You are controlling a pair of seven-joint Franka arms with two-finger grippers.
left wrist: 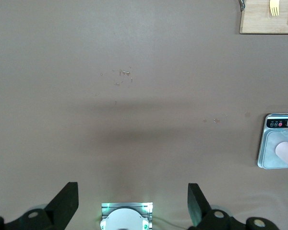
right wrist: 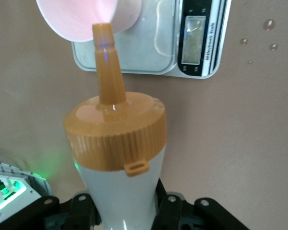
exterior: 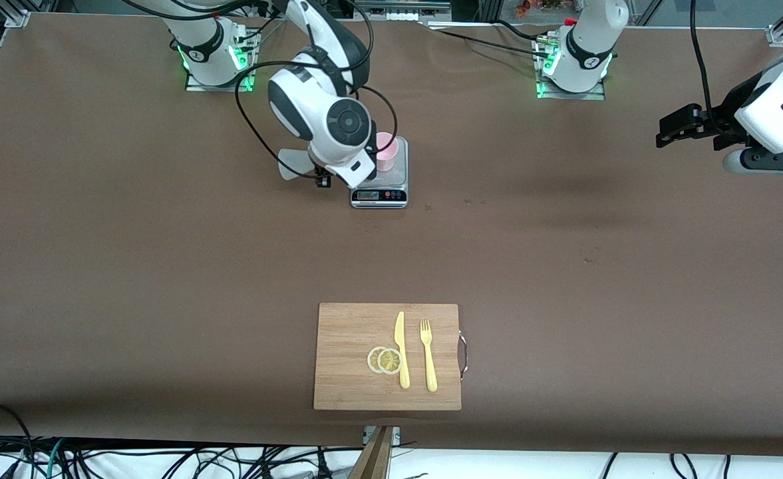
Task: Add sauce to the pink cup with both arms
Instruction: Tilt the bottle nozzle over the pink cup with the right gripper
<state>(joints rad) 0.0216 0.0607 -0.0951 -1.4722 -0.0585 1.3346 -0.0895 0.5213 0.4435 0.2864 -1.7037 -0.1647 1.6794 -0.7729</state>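
The pink cup (exterior: 386, 152) stands on a grey kitchen scale (exterior: 379, 193) near the right arm's base. My right gripper (right wrist: 125, 211) is shut on the sauce bottle (right wrist: 117, 191) and holds it tilted toward the cup. Its orange nozzle (right wrist: 105, 62) points into the cup's mouth (right wrist: 72, 19). In the front view the right wrist hides the gripper, and the bottle's whitish bottom end (exterior: 293, 164) sticks out beside it. My left gripper (exterior: 664, 133) is open and empty, up in the air at the left arm's end of the table. It also shows in the left wrist view (left wrist: 133, 201).
A wooden cutting board (exterior: 344, 372) lies near the table's front edge with a yellow knife (exterior: 401, 349), a yellow fork (exterior: 428, 356) and two lemon slices (exterior: 384, 360) on it. Small droplets (exterior: 466, 201) mark the table beside the scale.
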